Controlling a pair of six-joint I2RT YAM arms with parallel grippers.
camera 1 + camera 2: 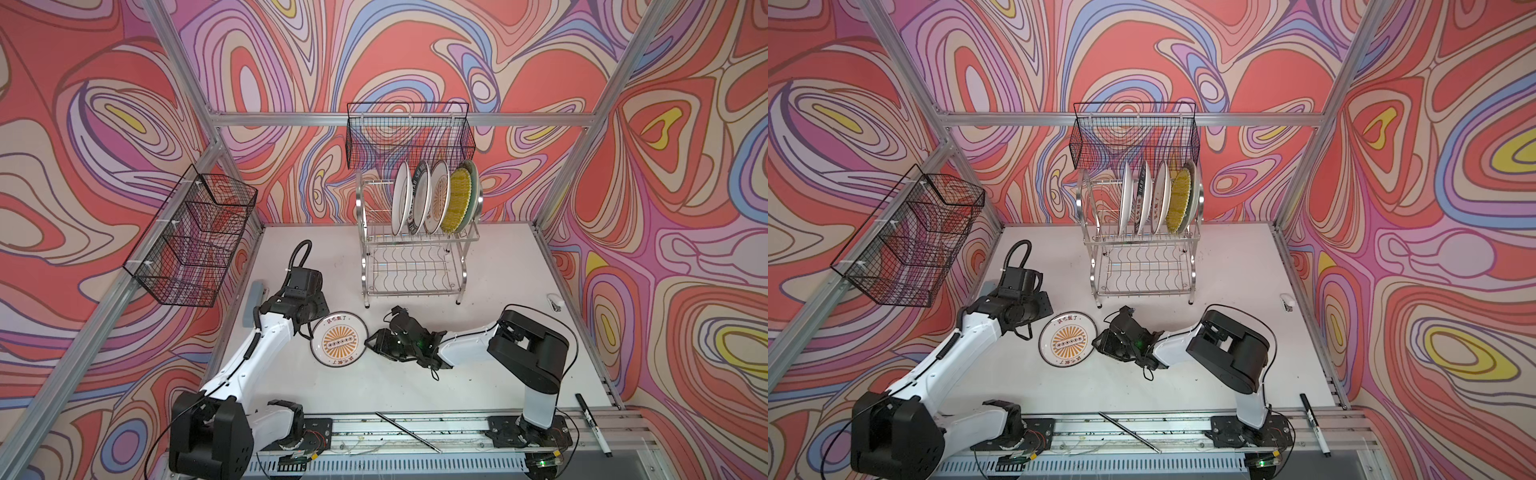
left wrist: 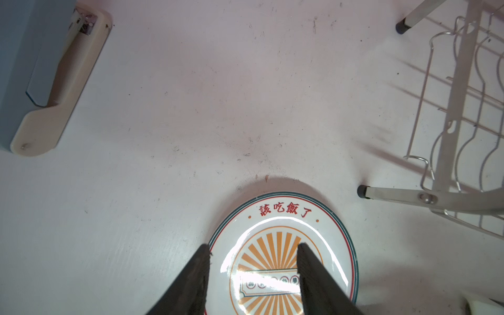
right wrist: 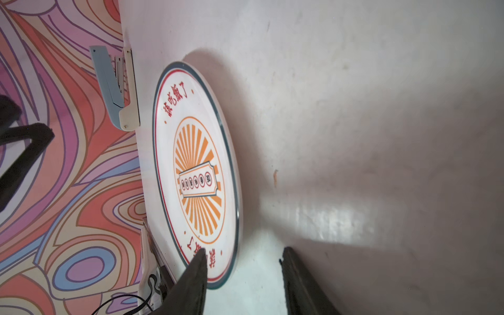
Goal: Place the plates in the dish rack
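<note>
A black marker (image 1: 592, 424) and a thin metal rod (image 1: 408, 432) lie on the front rail, nearest the arm bases.

Beyond them, the sunburst plate (image 1: 338, 340) (image 1: 1066, 340) lies face up on the white counter (image 1: 498, 270). It sits between the two tools and in front of the dish rack (image 1: 419, 237) (image 1: 1142, 240).

The left tool (image 2: 253, 246) is positioned over the plate's left side, jaws apart. In the left wrist view, one finger (image 2: 200, 272) ends at the rim and the other crosses the orange rays. No clamping contact is visible.

The right tool (image 3: 243, 250) sits low at the plate's right edge, jaws apart, with the rim between them. One finger (image 3: 196, 272) overlaps the lettered border. The other stands clear, with bare counter in the gap. The plate lies flat, with no edge raised.

A blue-grey stapler (image 1: 256, 303) lies at the counter's left edge, apart from the plate.

Farther back, the dish rack holds five plates upright in its upper tier. From left to right:
- a white plate (image 1: 401, 199)
- a dark-lettered plate (image 1: 419, 195)
- a second sunburst plate (image 1: 438, 197)
- a yellow plate (image 1: 459, 199)
- a pale green plate (image 1: 473, 178)

One black mesh basket (image 1: 195, 237) hangs on the left wall. A second basket (image 1: 409, 137) hangs on the back wall above the rack.
</note>
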